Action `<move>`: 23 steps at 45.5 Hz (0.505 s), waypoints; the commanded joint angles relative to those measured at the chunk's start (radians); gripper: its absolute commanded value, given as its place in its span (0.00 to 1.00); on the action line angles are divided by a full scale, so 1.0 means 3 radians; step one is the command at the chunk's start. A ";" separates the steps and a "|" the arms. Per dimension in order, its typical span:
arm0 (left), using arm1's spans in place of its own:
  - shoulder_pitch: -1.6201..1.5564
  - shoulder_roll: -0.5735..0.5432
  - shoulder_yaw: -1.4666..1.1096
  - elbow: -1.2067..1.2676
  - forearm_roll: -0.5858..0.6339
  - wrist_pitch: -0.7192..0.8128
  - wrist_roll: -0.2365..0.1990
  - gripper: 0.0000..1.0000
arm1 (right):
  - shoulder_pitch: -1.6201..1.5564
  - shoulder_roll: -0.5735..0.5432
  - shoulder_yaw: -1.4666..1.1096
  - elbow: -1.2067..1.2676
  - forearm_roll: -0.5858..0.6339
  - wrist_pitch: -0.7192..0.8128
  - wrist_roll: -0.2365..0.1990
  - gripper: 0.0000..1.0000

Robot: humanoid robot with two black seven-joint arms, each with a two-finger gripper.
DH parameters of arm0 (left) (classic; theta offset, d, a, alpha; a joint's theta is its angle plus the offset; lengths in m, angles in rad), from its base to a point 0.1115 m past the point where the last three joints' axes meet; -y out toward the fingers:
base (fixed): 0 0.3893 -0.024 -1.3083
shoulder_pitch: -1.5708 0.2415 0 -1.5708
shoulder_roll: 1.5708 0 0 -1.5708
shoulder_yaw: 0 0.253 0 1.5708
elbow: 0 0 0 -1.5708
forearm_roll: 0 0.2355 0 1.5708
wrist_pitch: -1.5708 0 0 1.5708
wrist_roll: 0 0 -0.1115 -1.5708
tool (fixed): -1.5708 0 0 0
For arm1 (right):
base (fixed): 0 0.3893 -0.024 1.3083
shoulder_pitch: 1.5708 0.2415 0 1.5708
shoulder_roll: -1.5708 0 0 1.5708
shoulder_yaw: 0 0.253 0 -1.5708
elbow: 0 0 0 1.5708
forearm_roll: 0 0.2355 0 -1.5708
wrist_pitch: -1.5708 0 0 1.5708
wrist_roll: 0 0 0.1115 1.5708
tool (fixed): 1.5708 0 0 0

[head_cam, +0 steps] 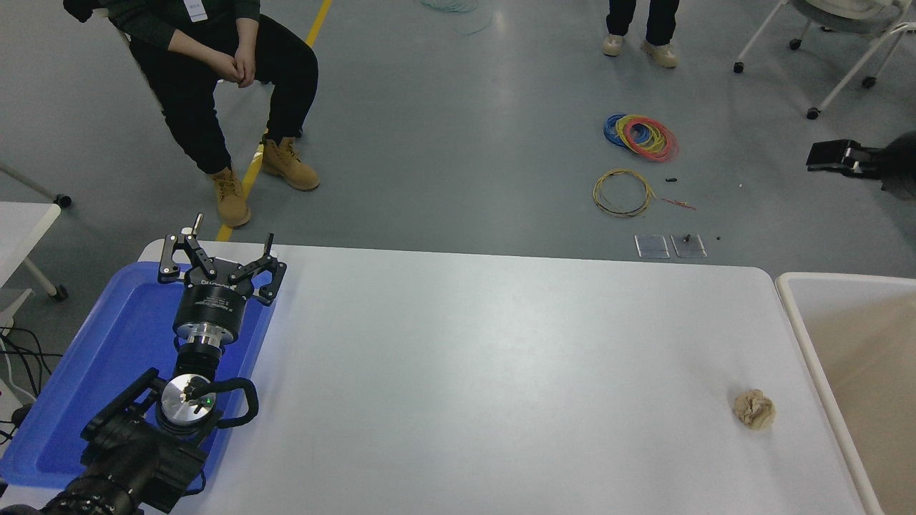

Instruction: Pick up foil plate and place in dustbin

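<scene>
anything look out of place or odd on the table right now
One stray item: a small crumpled beige paper ball lies alone on the white table, near the cream-white plastic dustbin. No shiny foil plate shows anywhere. The left hand is parked open over the flat blue plastic tray; the right hand hangs off the table's far right.

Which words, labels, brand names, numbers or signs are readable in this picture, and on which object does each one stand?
None can be read.
White print on the round black body of the left gripper: too small and blurred.
White tag on the seated person: not legible.
Yellow painted floor line: a marking without text.
</scene>
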 commanded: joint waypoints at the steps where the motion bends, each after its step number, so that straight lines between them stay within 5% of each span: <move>1: 0.0000 0.0002 0.0000 0.0000 0.0000 0.0000 0.0000 1.00 | 0.0369 -0.0012 -0.0088 0.0463 -0.0082 0.0669 -0.0008 1.00; 23: 0.0000 0.0002 0.0000 0.0000 0.0000 0.0000 0.0000 1.00 | 0.0921 -0.0017 -0.0369 0.1225 -0.0343 0.1324 -0.0013 1.00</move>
